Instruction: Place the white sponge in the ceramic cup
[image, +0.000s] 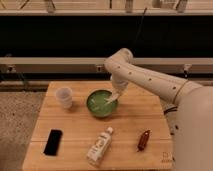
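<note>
Gripper (114, 96) hovers over the green bowl (96, 109), fingers clamped on the white sponge (111, 100). You must centre it over the ceramic cup (64, 96).

One each: cup (63, 96), bowl (91, 104), bottle (100, 146), phone (53, 142), perhaps pen (144, 140); gripper (114, 97) over bowl.

A single view looks down from high on the near side of the worktop (75, 120), facing across it to the dark wall (75, 40) behind the jaws. It stands back enough to take in the whole top. The jaws, closed, hang mid-frame over the bowl (96, 107). The arm (150, 82) reaches them from the frame's right, and the robot's body (195, 130) fills the lower right corner.
</note>
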